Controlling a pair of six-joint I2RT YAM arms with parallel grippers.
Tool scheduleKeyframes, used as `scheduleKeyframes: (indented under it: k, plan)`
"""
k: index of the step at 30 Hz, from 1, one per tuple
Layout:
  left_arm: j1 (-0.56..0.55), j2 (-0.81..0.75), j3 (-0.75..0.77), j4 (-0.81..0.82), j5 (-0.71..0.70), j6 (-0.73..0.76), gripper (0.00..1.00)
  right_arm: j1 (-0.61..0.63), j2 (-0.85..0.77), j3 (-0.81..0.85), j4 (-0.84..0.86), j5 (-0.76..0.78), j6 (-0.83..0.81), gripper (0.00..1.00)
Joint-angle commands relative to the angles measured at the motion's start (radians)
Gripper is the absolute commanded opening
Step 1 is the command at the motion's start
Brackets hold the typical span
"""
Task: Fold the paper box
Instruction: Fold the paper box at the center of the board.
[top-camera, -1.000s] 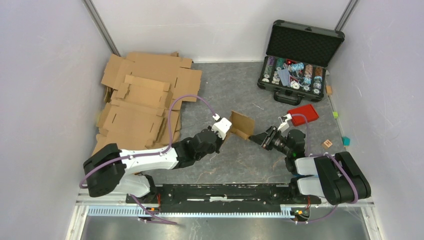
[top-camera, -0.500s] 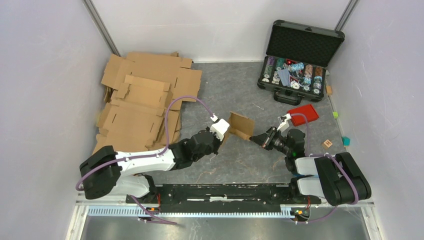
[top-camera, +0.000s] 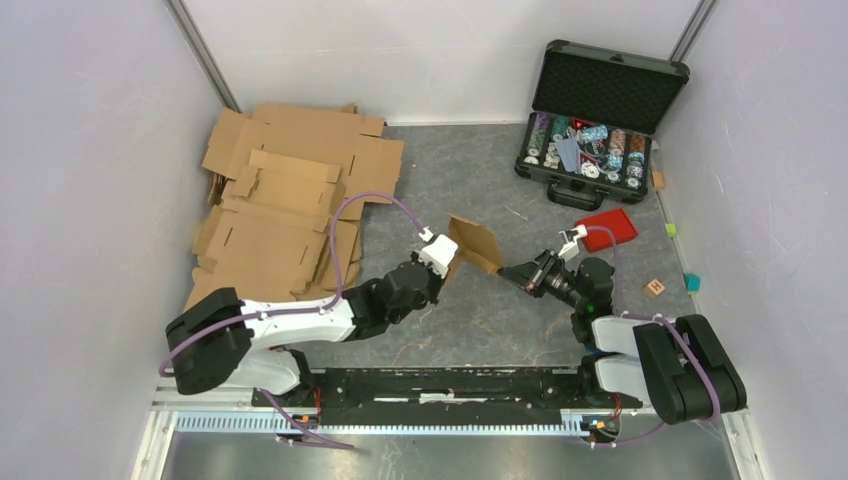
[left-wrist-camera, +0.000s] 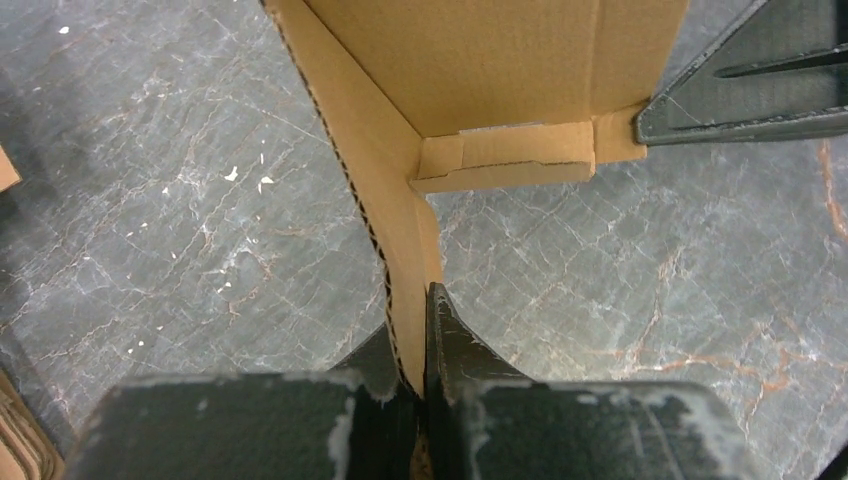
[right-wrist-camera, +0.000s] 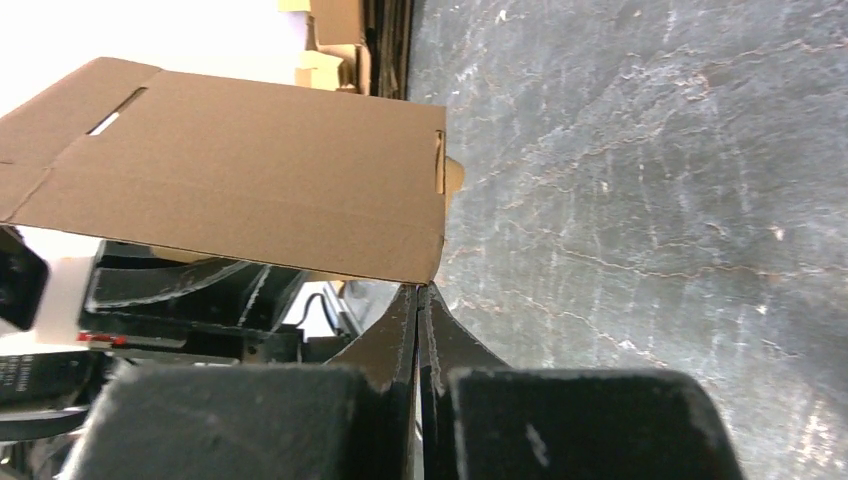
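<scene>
Left arm (top-camera: 300, 318): laid low, stretched far and right toward the middle. Left gripper (top-camera: 451, 264): clamped on an edge of the paper box (top-camera: 478, 243). Right arm (top-camera: 600, 325): folded, wrist pointed left. Right gripper (top-camera: 506, 270): closed fully, tips set at a box corner.

The right gripper (right-wrist-camera: 421, 292) has its two black fingers pressed together, their tips meeting the lower corner of the paper box (right-wrist-camera: 230, 190), whose flat brown panel tilts across the left of the view. Whether the corner is pinched cannot be told. Black-and-white parts of the left arm (right-wrist-camera: 170, 290) sit beneath the panel. The grey marbled table (right-wrist-camera: 650, 180) fills the right, with cardboard sheets (right-wrist-camera: 338, 25) at the top.
</scene>
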Motion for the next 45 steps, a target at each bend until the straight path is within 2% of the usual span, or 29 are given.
scheduleKeyframes:
  k: [1,8,19,26,28,32,34,36,38,39,42,45]
  plan:
    - [-0.026,0.057,0.009,-0.039,0.025,0.057,0.02,0.004,-0.058,0.008,0.226,-0.086,0.135,0.00]
    - [-0.028,0.059,-0.001,-0.019,0.028,0.063,0.02,-0.001,-0.078,-0.004,0.242,-0.070,0.170,0.00]
    - [-0.030,0.081,0.010,-0.025,0.050,0.068,0.02,-0.011,0.097,-0.056,0.736,-0.064,0.454,0.00]
    - [-0.034,0.084,0.018,-0.033,0.046,0.060,0.02,-0.012,0.104,-0.050,0.750,-0.058,0.461,0.00]
    - [-0.033,0.082,0.025,-0.052,0.026,0.044,0.02,-0.014,0.097,-0.043,0.705,-0.065,0.426,0.04]
    - [-0.033,0.088,0.042,-0.088,0.005,0.047,0.02,-0.033,0.072,-0.020,0.546,-0.118,0.256,0.25]
    - [-0.034,0.091,0.053,-0.110,0.007,0.044,0.02,-0.056,0.036,0.003,0.319,-0.133,0.056,0.31]
    - [-0.034,0.100,0.071,-0.145,0.016,0.042,0.02,-0.070,-0.029,0.067,-0.053,-0.092,-0.214,0.35]
    - [-0.033,0.112,0.090,-0.176,0.021,0.041,0.02,-0.071,-0.081,0.170,-0.393,0.048,-0.484,0.40]
    - [-0.033,0.116,0.097,-0.184,0.021,0.042,0.02,-0.071,-0.100,0.192,-0.472,0.104,-0.577,0.42]
    - [-0.032,0.119,0.103,-0.198,0.013,0.036,0.02,-0.070,-0.132,0.218,-0.544,0.257,-0.688,0.65]
    - [-0.029,0.105,0.096,-0.198,0.010,0.020,0.02,-0.070,-0.092,0.236,-0.544,0.288,-0.736,0.72]
